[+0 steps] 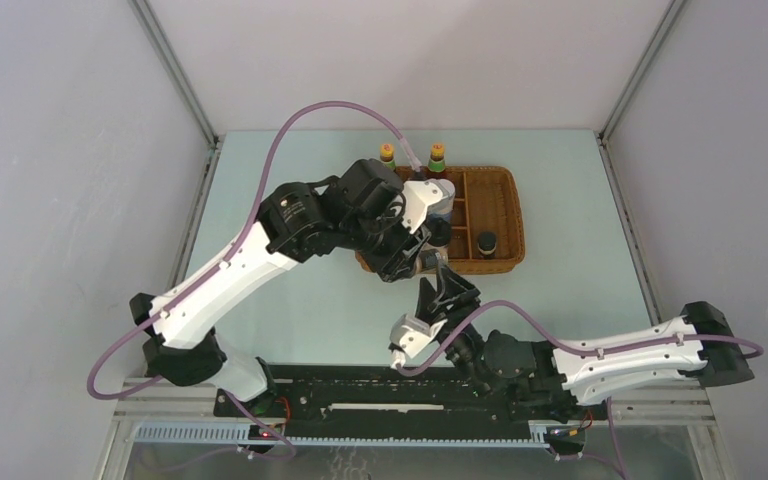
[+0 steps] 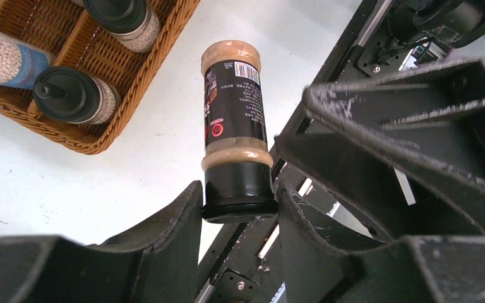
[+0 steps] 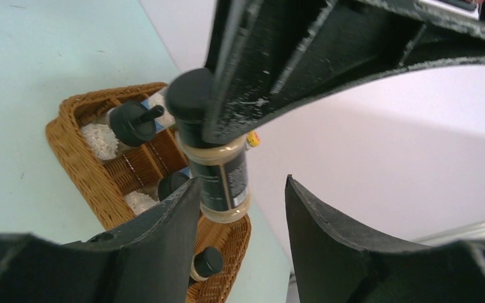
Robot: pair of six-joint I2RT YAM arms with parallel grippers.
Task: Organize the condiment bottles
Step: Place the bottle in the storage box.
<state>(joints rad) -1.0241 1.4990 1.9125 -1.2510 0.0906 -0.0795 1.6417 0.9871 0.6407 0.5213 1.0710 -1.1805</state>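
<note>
Pale tabletop [image 1: 300,300]; left gripper [image 2: 239,197] clamps cylindrical dark bottle [image 2: 235,107] by glossy cap [image 2: 239,186]; right gripper [image 3: 241,183] agape.

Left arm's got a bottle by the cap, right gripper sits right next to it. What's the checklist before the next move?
1. Left gripper hold: ok, shut on the black cap of the bottle.
2. Right gripper open: ok, jaws wide apart.
3. Bottle centred in the right gripper: cannot tell. It looks close to one finger, and the depth is unclear.
4. Bottle clear of the tray: ok, it hangs over bare table beside the rim.
5. Free compartment in the tray: ok, the top view shows bare wicker on the tray's right side.
</note>
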